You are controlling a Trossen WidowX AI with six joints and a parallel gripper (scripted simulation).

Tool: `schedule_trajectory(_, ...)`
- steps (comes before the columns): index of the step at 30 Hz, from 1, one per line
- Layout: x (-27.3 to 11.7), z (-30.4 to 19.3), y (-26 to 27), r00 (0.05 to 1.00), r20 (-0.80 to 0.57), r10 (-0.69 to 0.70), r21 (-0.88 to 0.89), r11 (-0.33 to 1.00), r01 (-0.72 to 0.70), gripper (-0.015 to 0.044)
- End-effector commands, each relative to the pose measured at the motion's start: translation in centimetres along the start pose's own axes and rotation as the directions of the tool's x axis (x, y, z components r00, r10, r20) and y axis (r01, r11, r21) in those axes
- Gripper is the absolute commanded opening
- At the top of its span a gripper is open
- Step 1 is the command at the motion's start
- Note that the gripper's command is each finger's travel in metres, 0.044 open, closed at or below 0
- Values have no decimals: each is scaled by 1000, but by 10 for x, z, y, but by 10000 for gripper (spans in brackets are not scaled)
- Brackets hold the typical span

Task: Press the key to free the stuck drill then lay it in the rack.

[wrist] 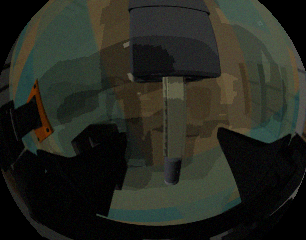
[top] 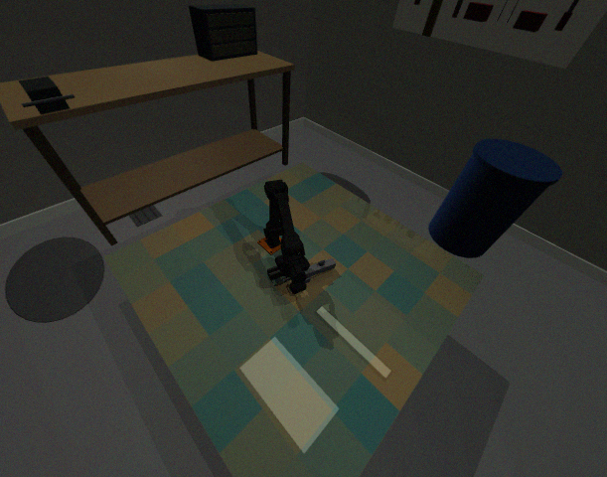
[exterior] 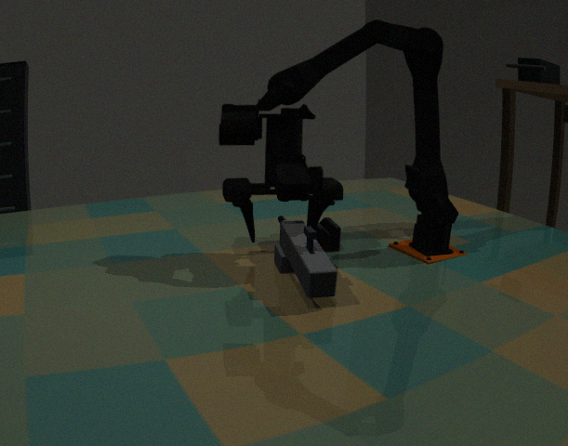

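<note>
A grey block [top: 324, 267] [exterior: 321, 268] [wrist: 173, 42] lies on the patchwork surface. The small dark key [exterior: 310, 240] stands up from its top. The drill [wrist: 174, 117] sticks out of the block's end, a pale shaft with a dark grey tip; only its dark end [exterior: 281, 219] shows in the exterior view. My gripper [exterior: 284, 234] [wrist: 175, 135] is open and empty, with its fingers spread wide on either side of the drill. The dark rack [exterior: 331, 235] [wrist: 95, 139] stands beside the drill, partly hidden by a finger. The gripper's fingers are hard to make out in the top view.
My orange base plate [top: 267, 244] [exterior: 430, 257] [wrist: 42, 117] is on the rack's side. A pale strip [top: 354, 342] and a pale rectangle [top: 288, 393] show in front of the arm. A blue barrel [top: 493, 200] and a workbench [top: 154, 72] stand farther off.
</note>
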State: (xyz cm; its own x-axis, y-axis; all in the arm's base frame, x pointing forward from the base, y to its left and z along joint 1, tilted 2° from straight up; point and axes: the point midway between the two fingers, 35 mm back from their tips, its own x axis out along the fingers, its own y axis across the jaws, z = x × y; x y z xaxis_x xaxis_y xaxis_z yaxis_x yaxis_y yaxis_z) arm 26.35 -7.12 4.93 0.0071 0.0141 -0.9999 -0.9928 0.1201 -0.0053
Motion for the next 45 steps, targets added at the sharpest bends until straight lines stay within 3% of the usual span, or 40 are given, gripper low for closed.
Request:
schedule_trajectory(1, 2, 1, 2, 1000, 2, 7, 6, 1000, -7, 440)
schedule_trajectory(21, 4, 1, 4, 1000, 2, 7, 6, 1000, -7, 440)
schedule_trajectory(35, 3, 1, 2, 1000, 0, 2, 0, 1000, -2, 72)
schedule_trajectory(45, 3, 1, 2, 1000, 0, 2, 0, 1000, -2, 6)
